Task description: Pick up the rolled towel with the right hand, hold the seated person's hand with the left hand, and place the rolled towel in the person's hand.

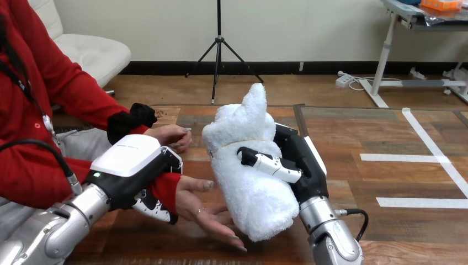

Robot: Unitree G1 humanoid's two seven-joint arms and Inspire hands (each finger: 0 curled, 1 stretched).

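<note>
The right hand [301, 160] is wrapped around the rolled towel [248, 165]. Its thumb lies across the front of the roll and its fingers are hidden behind, a full enclosing grip that suits something soft that would sag or unroll under a light pinch. The towel is off the tabletop [397, 232] and tilted. Its upper end points up and away, and its lower end hangs just beside the person's open hand [207, 212], close over the fingertips. Whether the two touch is hard to tell. Tipping the roll this way likely presents the lower end first, so it can settle into the palm before the grip loosens. The left hand [135, 171] sits over the person's red-sleeved wrist with its white back uppermost and its fingers [152, 208] curled underneath, so it grips the wrist rather than the palm. That hold appears meant to steady the arm and leave the palm clear as a landing place. The open hand lies between the two robot hands, palm turned sideways, fingers spread and relaxed, ready to receive. The person's hand further back [172, 135] rests apart from all this, touching nothing of the task. By my reading, the pickup and the steadying hold are done, and the placing is not yet finished.
</note>
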